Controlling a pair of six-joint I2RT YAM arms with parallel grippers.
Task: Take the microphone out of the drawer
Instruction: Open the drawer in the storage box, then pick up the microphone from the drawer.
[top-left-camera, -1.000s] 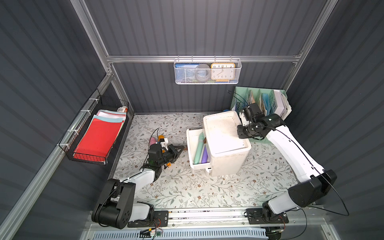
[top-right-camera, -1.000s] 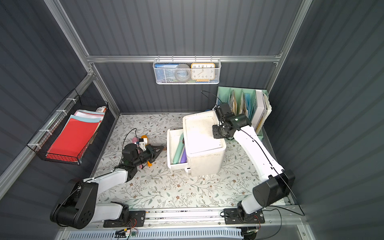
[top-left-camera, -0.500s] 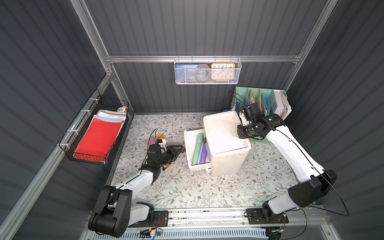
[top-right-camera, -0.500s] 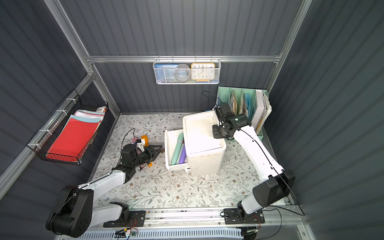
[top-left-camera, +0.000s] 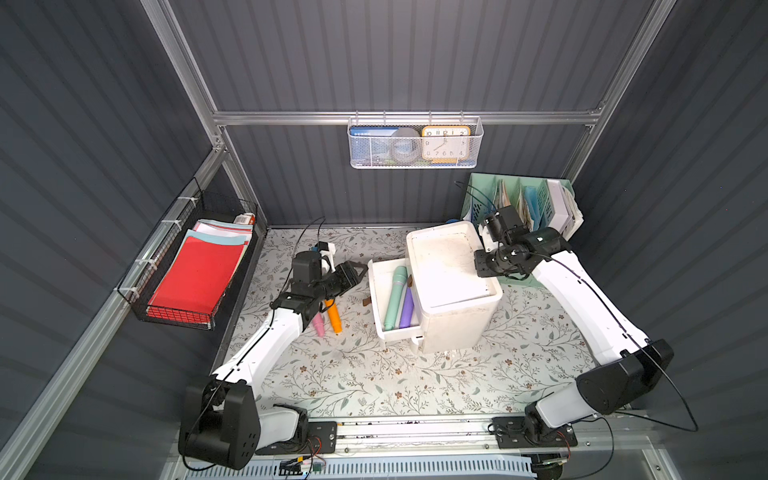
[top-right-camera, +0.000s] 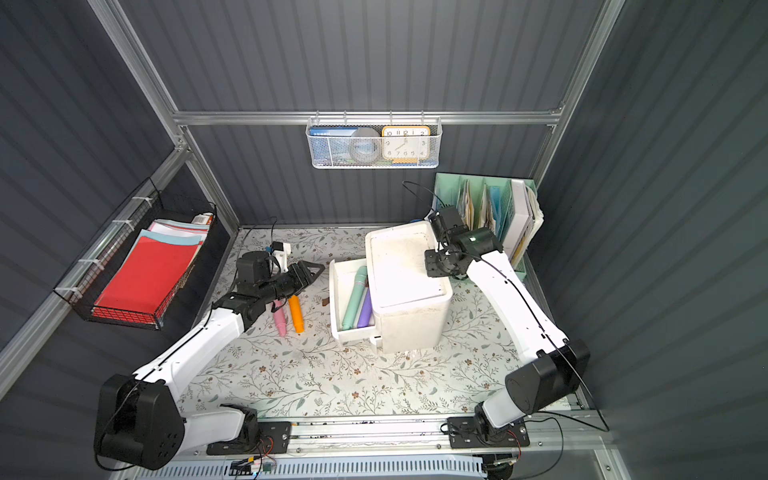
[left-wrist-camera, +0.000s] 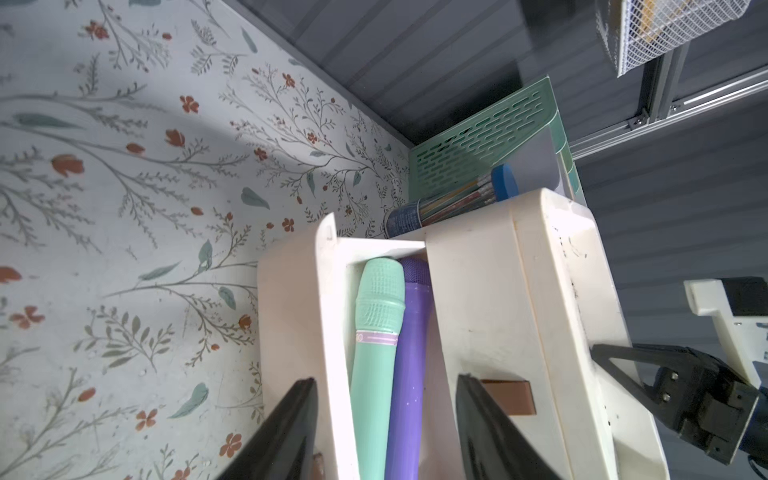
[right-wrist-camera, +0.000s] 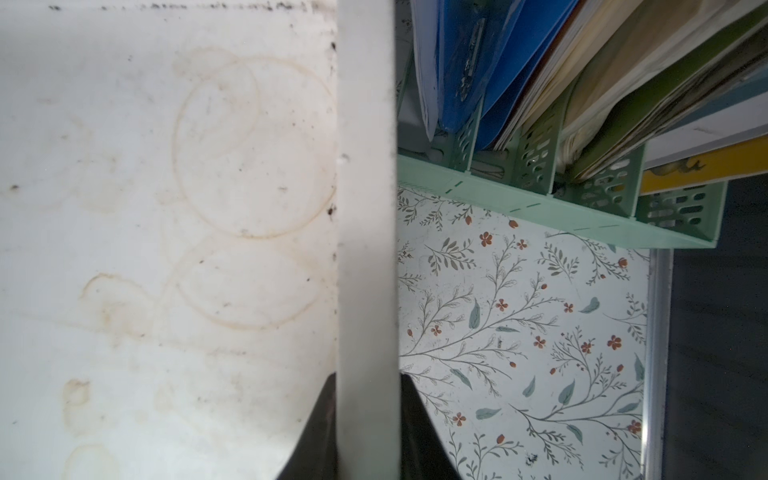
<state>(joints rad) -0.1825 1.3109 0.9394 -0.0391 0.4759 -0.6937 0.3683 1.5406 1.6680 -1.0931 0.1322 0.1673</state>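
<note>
While the left gripper (top-left-camera: 358, 270) hovers just left of the open drawer (top-left-camera: 376, 291), jaws parted, empty, the mint-green microphone (top-left-camera: 395, 297) lies inside it, mid-frame in both top views, against a purple microphone (top-left-camera: 407, 309); right gripper (right-wrist-camera: 368, 378) jaws pinch the top rim of the drawer unit (top-left-camera: 449, 266).

Your left arm (top-left-camera: 266, 345) and right arm (top-left-camera: 582, 299): white shells, chunky black joints. Left gripper (top-left-camera: 358, 270) has black wedge-shaped fingers (left-wrist-camera: 286, 432). Thin black cables (top-left-camera: 688, 409) loop off both, red wires (top-left-camera: 562, 439) at the bases (top-left-camera: 536, 432).
</note>
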